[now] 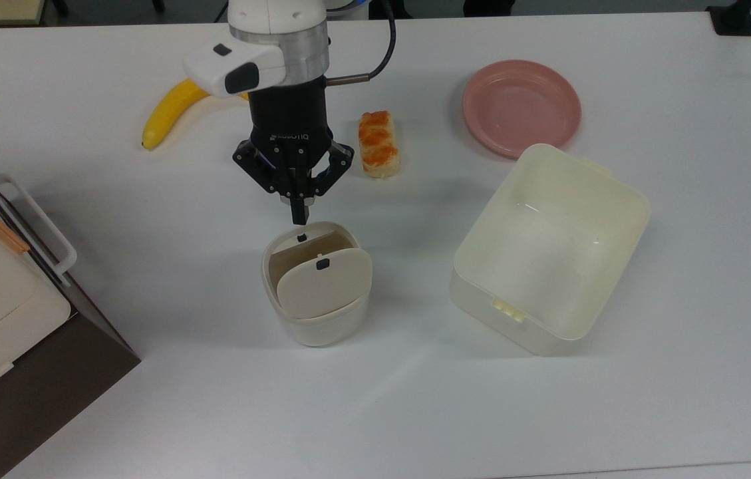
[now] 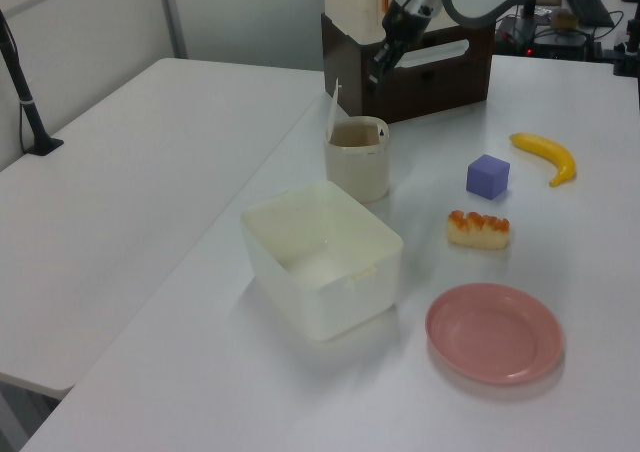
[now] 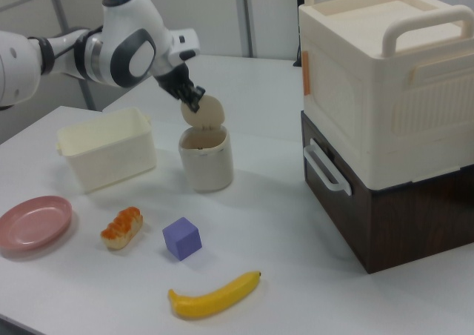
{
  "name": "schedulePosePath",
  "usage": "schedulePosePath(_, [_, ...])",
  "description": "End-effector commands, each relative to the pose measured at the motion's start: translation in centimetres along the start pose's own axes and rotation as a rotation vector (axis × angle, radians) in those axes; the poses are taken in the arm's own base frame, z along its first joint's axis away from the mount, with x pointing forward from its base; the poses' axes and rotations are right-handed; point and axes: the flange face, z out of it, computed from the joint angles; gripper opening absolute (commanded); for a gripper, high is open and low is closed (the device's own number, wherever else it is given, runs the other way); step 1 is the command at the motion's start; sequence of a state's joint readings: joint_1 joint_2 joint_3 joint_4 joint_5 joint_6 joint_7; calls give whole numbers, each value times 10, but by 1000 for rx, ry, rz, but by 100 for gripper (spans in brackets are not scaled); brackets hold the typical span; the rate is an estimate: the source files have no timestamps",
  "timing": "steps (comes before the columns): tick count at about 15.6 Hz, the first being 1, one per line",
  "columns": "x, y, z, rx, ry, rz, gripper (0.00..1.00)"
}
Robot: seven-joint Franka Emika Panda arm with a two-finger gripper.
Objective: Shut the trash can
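Tool (image 1: 297, 214) pressed together, poised above the trash can (image 1: 316, 285) rim opposite the upright flap lid (image 1: 324, 282), tabletop (image 1: 149, 233) centre.

Top view looks steeply down; left and right views face each other obliquely. All share the table (image 1: 149, 399).

The white surface (image 1: 149, 412) carries the trash can (image 1: 316, 313), tub (image 1: 548, 249), pink plate (image 1: 521, 106), pastry (image 1: 378, 144), banana (image 1: 165, 114), purple cube (image 2: 488, 176) and stacked boxes (image 3: 389, 120).
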State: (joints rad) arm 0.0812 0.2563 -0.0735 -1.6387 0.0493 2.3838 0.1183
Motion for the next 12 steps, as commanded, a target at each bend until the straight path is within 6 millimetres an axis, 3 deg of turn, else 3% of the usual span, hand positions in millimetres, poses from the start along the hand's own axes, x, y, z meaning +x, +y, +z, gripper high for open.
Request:
schedulePosePath(1, [20,-8,-12,32,98,73,0])
schedulePosePath(4, [34,-13,-8,38,157,105,0])
schedulePosePath(10, [27,-26,37,13,178,56,0])
schedulePosePath(12, [26,-26,41,3,177,45,0])
